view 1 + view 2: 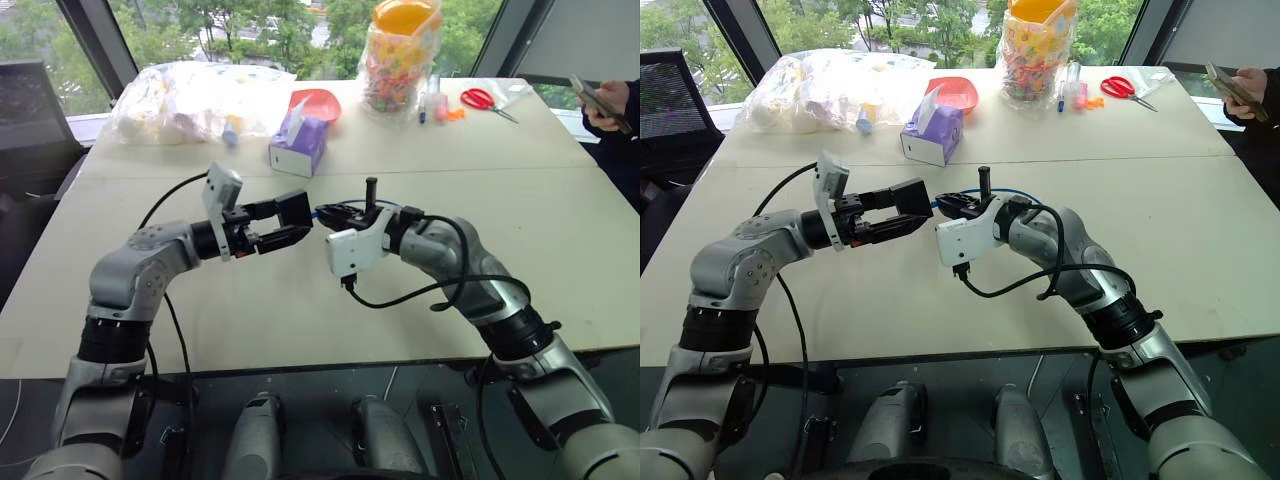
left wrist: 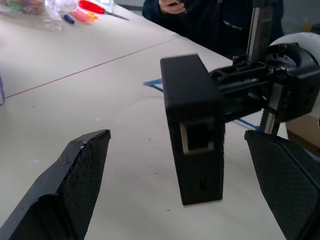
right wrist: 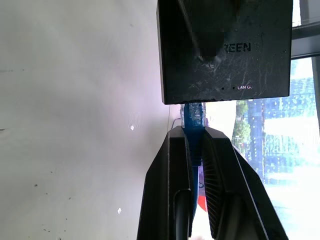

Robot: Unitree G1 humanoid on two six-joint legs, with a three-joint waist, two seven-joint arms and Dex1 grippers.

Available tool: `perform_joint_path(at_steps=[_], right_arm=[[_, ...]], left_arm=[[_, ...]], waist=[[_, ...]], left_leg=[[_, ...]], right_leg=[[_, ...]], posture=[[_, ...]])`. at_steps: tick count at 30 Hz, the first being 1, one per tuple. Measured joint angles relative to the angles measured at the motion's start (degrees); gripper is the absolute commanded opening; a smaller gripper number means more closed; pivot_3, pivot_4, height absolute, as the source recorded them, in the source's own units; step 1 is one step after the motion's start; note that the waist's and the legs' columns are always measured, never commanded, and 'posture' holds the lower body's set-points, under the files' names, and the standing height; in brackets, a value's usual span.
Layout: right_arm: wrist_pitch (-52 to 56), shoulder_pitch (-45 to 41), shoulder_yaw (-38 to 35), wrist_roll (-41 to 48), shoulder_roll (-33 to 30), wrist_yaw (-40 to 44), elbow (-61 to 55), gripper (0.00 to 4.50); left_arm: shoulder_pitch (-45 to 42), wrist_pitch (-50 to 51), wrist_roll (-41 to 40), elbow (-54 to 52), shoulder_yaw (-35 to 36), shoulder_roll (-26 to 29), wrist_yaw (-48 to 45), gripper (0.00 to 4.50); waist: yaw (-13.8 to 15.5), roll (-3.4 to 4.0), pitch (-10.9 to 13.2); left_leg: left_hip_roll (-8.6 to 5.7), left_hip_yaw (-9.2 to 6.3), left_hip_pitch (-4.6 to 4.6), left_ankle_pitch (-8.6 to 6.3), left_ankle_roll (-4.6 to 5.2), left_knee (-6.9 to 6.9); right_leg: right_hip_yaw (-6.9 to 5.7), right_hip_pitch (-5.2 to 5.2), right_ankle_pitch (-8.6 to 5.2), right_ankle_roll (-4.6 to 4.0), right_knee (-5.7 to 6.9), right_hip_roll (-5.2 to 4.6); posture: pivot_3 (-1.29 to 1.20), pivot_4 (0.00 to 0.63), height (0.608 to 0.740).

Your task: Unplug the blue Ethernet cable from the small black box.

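The small black box [image 1: 293, 209] hangs above the table, one empty port facing the left wrist view [image 2: 195, 125]. The blue Ethernet cable [image 3: 192, 116] is plugged into its far side. My right gripper [image 3: 192, 134] is shut on the cable just behind the plug and points left toward the box [image 3: 225, 50]. From there the cable [image 1: 1005, 192] arcs back behind my right gripper, and part of it lies on the table [image 2: 152, 84]. My left gripper [image 1: 292, 222] is open, with a finger [image 2: 75, 175] on either side of the box and a gap on both sides.
At the back of the white table [image 1: 560, 230] stand a purple tissue box [image 1: 298, 145], a red bowl [image 1: 318, 103], a clear plastic bag [image 1: 195, 100], a jar of colourful sweets [image 1: 400, 55] and red scissors [image 1: 487, 100]. A person's hand with a phone [image 1: 605, 105] is at the far right.
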Motion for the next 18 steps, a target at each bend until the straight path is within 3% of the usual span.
perform_joint_path(at_steps=[1, 4, 10, 12, 18], right_arm=[[0.38, 0.07, 0.00, -0.02, -0.18, 0.10, -0.29, 0.02], [1.21, 0.07, -0.01, -0.03, -0.28, 0.24, -0.95, 0.00], [2.01, 0.10, 0.08, -0.07, -0.40, 0.79, -1.65, 0.00], [2.03, 0.09, 0.10, -0.10, -0.41, 0.78, -1.65, 0.00], [2.00, -0.01, 0.16, 0.48, -0.44, 2.09, -1.65, 0.00]], left_arm=[[-0.37, -0.01, 0.00, 0.14, 0.00, -0.23, -0.15, 4.50], [-1.04, -0.20, 0.11, 1.08, -0.04, -0.84, -0.34, 3.64], [-0.99, -1.33, 1.43, 1.61, -0.66, -0.86, -1.09, 1.10], [-0.87, -1.30, 1.30, 1.60, -0.67, -0.88, -1.43, 0.53], [-0.63, -1.26, 1.56, 1.60, -0.84, -0.51, -2.06, 0.53]], waist=[[-0.03, 0.00, 0.00], [-0.18, 0.00, 0.00], [-0.14, 0.00, 0.00], [-0.06, 0.00, 0.00], [-0.12, 0.00, 0.00]], left_leg=[[0.00, -0.01, 0.01, 0.00, 0.00, -0.01], [0.01, -0.02, 0.04, 0.00, 0.00, -0.05], [0.00, -0.01, 0.02, 0.00, 0.00, -0.04], [0.00, -0.02, 0.03, 0.00, 0.00, -0.03], [0.00, -0.02, 0.03, 0.00, 0.00, -0.04]], right_leg=[[-0.01, 0.00, 0.00, 0.00, 0.00, 0.00], [-0.01, 0.00, 0.00, 0.00, 0.00, 0.01], [-0.01, -0.01, 0.00, 0.01, 0.00, 0.00], [-0.01, 0.01, 0.00, 0.00, 0.00, 0.00], [-0.01, 0.01, 0.00, 0.00, 0.00, 0.00]], posture=[[0.00, 0.150, 0.735], [0.00, 0.150, 0.735], [0.00, 0.150, 0.735], [0.00, 0.150, 0.735], [0.00, 0.150, 0.735]])
